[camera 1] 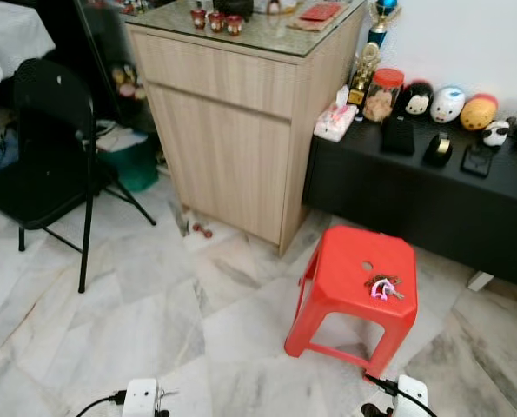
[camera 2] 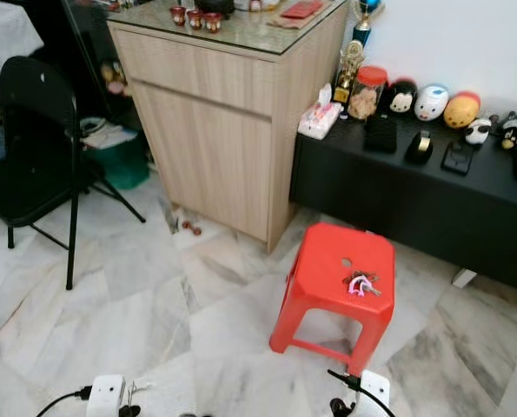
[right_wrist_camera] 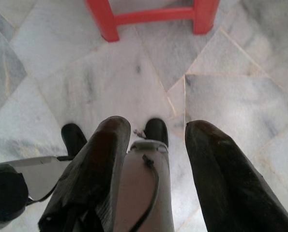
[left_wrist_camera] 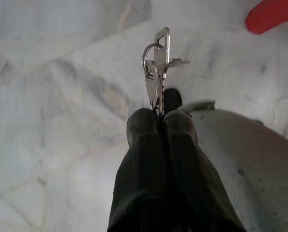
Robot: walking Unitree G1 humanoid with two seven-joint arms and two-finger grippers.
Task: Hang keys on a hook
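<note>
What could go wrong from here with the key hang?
1. The left pincer pinches only the lower ends of the keys; most of the bunch sticks out past the fingertips, so it could slip or swing while walking.
2. A second key bunch lies on the red stool and could be mistaken for the target.
3. I see no hook, so searching comes first.

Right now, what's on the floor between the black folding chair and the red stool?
Marble floor with small red-brown objects by the cabinet's base lies between the black folding chair and the red stool, seen in the left eye view.

Red stool (camera 1: 345,261) on marble floor (camera 1: 154,321), key bunch (camera 1: 382,287) atop
</note>
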